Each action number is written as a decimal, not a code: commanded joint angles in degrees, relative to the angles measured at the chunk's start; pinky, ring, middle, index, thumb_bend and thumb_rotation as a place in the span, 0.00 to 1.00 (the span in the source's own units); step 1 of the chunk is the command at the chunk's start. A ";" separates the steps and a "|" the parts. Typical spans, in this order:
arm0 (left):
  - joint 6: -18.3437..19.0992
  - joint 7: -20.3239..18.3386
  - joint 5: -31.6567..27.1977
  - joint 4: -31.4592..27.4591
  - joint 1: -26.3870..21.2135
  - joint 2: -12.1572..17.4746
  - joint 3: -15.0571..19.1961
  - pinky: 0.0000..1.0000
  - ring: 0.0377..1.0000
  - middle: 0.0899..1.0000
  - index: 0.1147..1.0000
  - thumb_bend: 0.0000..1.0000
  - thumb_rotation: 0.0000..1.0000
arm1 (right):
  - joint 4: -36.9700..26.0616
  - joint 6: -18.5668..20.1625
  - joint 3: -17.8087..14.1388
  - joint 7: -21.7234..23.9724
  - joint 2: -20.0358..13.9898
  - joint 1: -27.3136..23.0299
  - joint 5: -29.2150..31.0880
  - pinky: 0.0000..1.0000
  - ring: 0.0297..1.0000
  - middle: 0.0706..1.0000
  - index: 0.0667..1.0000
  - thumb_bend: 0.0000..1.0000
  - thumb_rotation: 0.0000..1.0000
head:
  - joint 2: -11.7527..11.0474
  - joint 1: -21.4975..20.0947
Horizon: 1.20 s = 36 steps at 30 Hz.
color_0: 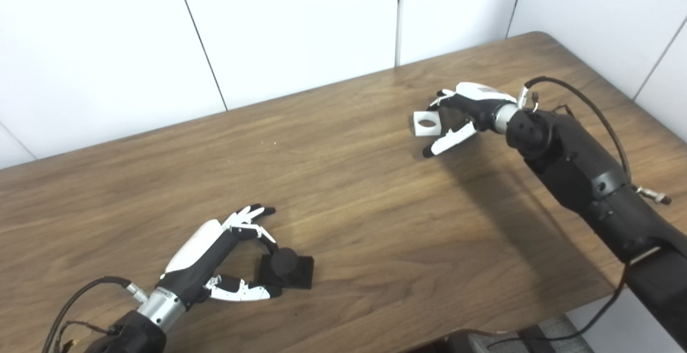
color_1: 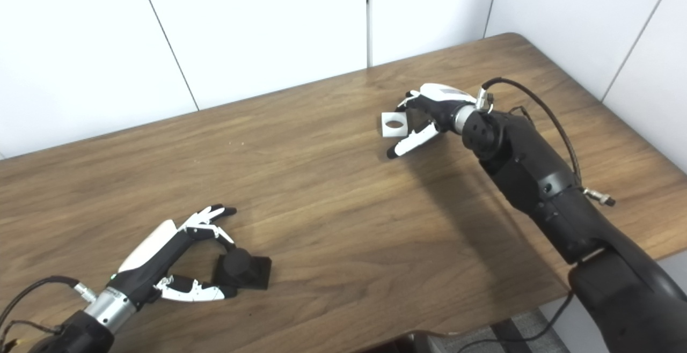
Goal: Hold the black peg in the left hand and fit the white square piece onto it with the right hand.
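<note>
Left hand (color_0: 225, 259) at near table (color_0: 375, 224) edge, fingers curled around black peg (color_0: 285, 270); firm grip unconfirmed. Right hand (color_0: 467, 114) at far side, fingers open beside white square piece (color_0: 426, 123).

Bright, even overhead light; soft shadow under the right arm (color_0: 585, 176) across the table (color_0: 349, 208); mild glare on wood, slightly soft focus.
</note>
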 commanded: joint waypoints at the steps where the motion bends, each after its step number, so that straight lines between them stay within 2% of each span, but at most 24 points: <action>1: 1.46 -1.25 1.71 -0.34 0.82 2.39 0.25 1.00 1.00 0.94 0.42 0.52 0.07 | 1.00 -1.87 -0.27 -1.88 -0.13 -1.50 0.61 0.98 1.00 1.00 0.80 0.87 0.50 | 0.10 -0.08; 8: 1.86 -1.45 1.74 -0.91 1.17 2.45 0.38 1.00 1.00 0.94 0.42 0.52 0.07 | 3.27 -3.49 0.37 -5.26 0.73 -1.44 0.99 0.96 1.00 0.99 0.78 0.82 0.43 | 0.22 0.15; 12: 2.11 -1.40 1.67 -1.13 1.28 2.46 0.34 1.00 1.00 0.94 0.42 0.52 0.07 | 4.95 -4.33 0.71 -8.48 1.51 -1.51 0.25 0.91 0.97 0.95 0.73 0.76 0.34 | 0.37 0.18; 22: 3.13 -1.59 1.69 -1.93 1.49 2.61 0.22 1.00 1.00 0.94 0.42 0.52 0.07 | 8.67 -6.37 0.85 -16.05 3.21 -1.28 -0.48 0.87 0.90 0.88 0.62 0.66 0.17 | 0.63 0.38; 23: 3.15 -1.62 1.61 -1.99 1.55 2.64 0.21 1.00 1.00 0.94 0.42 0.52 0.07 | 8.87 -6.34 0.93 -16.48 3.31 -1.24 -0.56 0.87 0.90 0.87 0.54 0.59 0.16 | 0.67 0.45; 26: 3.01 -1.56 1.74 -2.09 1.64 2.73 0.13 1.00 1.00 0.94 0.42 0.52 0.07 | 8.98 -5.76 1.17 -17.08 3.52 -1.16 -0.75 0.89 0.89 0.86 0.47 0.52 0.14 | 0.74 0.52; 36: 3.42 -1.68 1.85 -2.73 1.71 3.01 0.15 1.00 1.00 0.94 0.42 0.52 0.07 | 10.68 -5.91 2.26 -18.10 3.54 -1.74 -0.59 0.89 0.88 0.84 0.46 0.51 0.14 | 1.07 0.90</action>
